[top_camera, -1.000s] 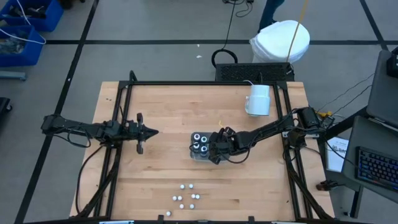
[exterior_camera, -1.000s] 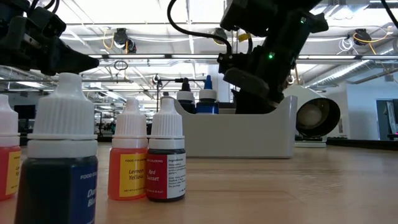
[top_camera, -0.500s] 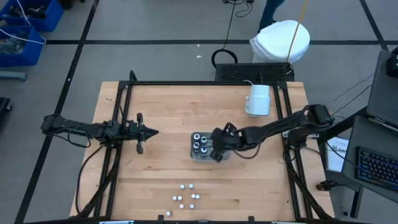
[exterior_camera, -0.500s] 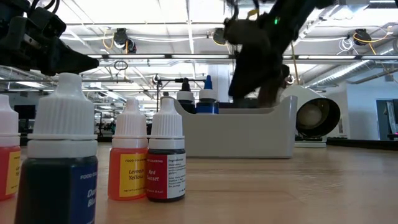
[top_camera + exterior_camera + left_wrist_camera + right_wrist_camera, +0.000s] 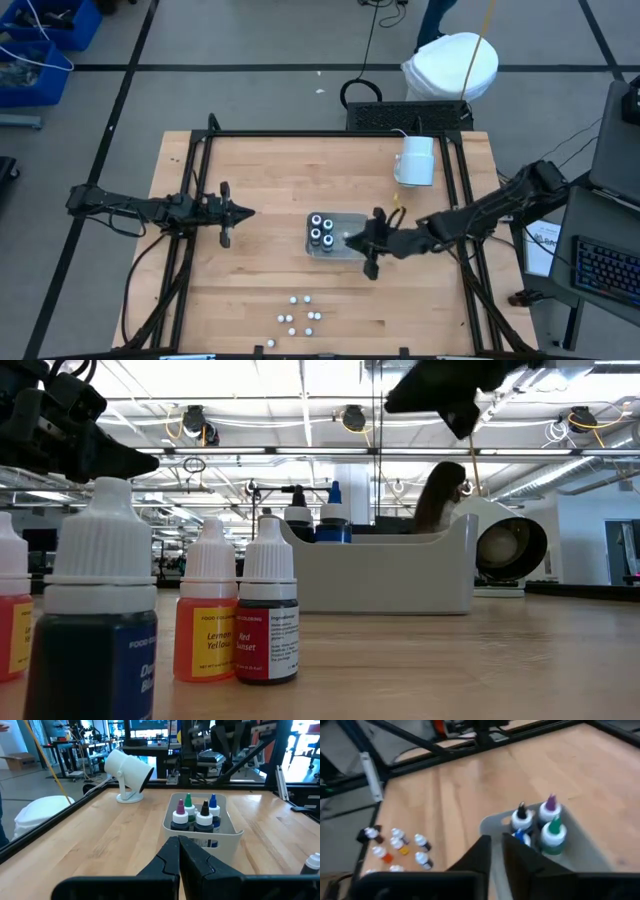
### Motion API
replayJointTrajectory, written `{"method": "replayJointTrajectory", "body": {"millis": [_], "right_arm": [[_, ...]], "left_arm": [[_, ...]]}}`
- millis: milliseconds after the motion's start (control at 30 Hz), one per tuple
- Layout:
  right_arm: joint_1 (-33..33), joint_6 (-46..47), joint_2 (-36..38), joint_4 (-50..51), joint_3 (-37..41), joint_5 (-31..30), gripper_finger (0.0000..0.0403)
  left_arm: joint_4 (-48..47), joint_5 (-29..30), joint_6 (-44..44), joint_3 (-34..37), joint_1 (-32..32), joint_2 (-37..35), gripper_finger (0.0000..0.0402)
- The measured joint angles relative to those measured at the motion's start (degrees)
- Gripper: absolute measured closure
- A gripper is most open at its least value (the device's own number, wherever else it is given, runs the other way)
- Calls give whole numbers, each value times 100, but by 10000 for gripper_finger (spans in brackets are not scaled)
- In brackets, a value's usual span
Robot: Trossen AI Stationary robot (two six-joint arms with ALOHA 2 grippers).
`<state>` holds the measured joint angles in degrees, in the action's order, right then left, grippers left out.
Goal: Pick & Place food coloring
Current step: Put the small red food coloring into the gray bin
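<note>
Lifting clear of tray (image 5: 345,222), right gripper (image 5: 350,238) fingers now clenched, empty; left gripper (image 5: 246,211) clenched.

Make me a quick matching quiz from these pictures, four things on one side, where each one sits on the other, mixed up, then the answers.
Things:
1. white lamp
2. grey tray
3. loose dropper bottles
4. left claw

Places:
A. table's near edge
B. table's middle, holding four bottles
C. far right part of the table
D. left of the tray, shut, empty

Pairs: 1-C, 2-B, 3-A, 4-D
</note>
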<state>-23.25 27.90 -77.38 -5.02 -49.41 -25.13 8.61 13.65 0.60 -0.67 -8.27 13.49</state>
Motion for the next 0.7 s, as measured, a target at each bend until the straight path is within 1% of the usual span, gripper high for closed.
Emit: {"method": "replayJointTrajectory", "body": {"millis": [67,167,267,333,500,667,700], "right_arm": [[-134,-2,78,-598,459,15,397],[-374,-68,161,-1537,1086,-15,393],[-570,-187,196,-2517,1575,-67,400],[-689,-266,196,-2943,1835,-213,401],[-979,-310,196,-3081,2168,-519,402],[-1184,-454,196,-3107,2241,-943,402],[-1208,-532,196,-3145,2241,-953,402]], "left_arm": [[2,0,4,0,-1,-1,396],[3,0,66,0,0,0,396],[-46,0,107,0,-1,-1,396],[-105,0,107,0,0,1,396],[-132,0,109,0,0,0,396],[-253,2,32,0,0,1,396],[-308,8,-15,0,-1,1,396]]}}
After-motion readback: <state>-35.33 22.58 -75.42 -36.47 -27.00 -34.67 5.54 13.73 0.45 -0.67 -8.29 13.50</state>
